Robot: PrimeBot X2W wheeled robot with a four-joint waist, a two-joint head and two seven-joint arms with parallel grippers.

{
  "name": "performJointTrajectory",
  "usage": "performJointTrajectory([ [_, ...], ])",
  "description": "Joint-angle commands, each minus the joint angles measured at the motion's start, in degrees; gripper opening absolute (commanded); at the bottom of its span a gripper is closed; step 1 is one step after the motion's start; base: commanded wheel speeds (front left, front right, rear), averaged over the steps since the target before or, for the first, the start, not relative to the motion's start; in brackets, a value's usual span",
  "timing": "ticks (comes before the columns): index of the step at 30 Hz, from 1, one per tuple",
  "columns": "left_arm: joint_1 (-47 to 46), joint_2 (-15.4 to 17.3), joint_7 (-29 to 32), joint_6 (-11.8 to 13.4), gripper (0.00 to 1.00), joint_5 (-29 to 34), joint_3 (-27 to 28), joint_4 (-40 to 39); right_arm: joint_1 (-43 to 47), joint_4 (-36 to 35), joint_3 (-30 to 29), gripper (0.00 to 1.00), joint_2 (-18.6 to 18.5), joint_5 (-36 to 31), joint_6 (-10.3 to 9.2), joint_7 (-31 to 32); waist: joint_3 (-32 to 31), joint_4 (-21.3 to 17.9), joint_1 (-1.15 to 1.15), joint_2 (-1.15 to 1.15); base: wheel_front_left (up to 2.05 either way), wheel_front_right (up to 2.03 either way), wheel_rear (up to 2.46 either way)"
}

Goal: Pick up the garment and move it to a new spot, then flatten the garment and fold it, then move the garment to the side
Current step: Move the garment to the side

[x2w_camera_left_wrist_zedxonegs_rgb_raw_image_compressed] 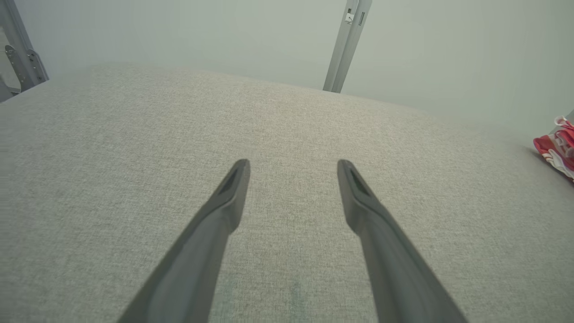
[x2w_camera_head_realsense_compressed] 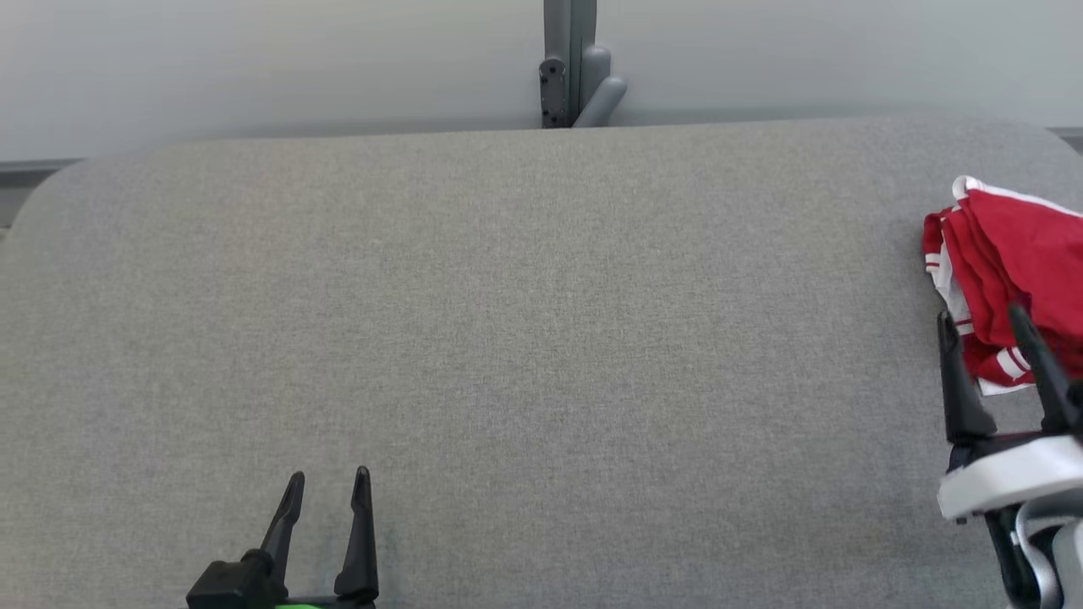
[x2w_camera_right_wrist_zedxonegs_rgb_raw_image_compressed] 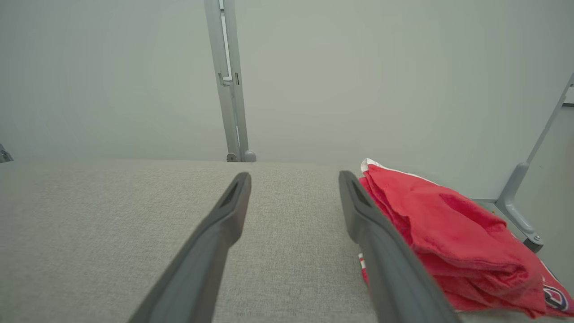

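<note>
Red garment (x2w_camera_head_realsense_compressed: 1011,254): red cloth with white striped trim, and there it sits, bunched in soft layers at the far right of the surface, running off the head view's right edge. The right wrist view shows its stacked folds up close (x2w_camera_right_wrist_zedxonegs_rgb_raw_image_compressed: 453,233), with a small badge at the lower corner. In the left wrist view it is just a red-and-white patch at the right edge (x2w_camera_left_wrist_zedxonegs_rgb_raw_image_compressed: 556,148).
Grey woven-fabric surface (x2w_camera_head_realsense_compressed: 525,321): broad, with rounded far corners.
Right gripper (x2w_camera_head_realsense_compressed: 981,315): right up against the garment's near-left edge, its two long dark fingers pointing away from the robot. Jaws wide apart, with bare grey fabric between them in the right wrist view (x2w_camera_right_wrist_zedxonegs_rgb_raw_image_compressed: 294,175), and nothing held. The outer finger overlaps the red cloth in both views; contact cannot be told.
Left gripper (x2w_camera_head_realsense_compressed: 329,474): low at the near edge, left of centre and well apart from the garment. Jaws spread wide over bare fabric (x2w_camera_left_wrist_zedxonegs_rgb_raw_image_compressed: 293,163), holding nothing.
Grey metal post (x2w_camera_head_realsense_compressed: 568,59): upright behind the far edge, at mid-width, against a pale wall.
Angled grey bracket (x2w_camera_right_wrist_zedxonegs_rgb_raw_image_compressed: 520,211): just beyond the garment in the right wrist view.
</note>
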Motion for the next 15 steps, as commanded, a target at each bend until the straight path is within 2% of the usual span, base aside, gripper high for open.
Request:
performJointTrajectory([
  [1,1.1,0.1,0.0,-0.3,1.0,0.7,0.4,0.6,2.4,-0.4,0.1,1.0,0.4,-2.7,-0.04,-1.2,-3.9,0.6,0.0,0.0,0.0,0.0,0.0],
  [15,1.2,0.1,0.0,-2.4,1.0,1.8,1.1,4.0,12.5,0.8,-3.4,1.0,10.9,-12.2,-0.04,-3.7,-7.8,1.9,0.0,0.0,0.0,0.0,0.0],
])
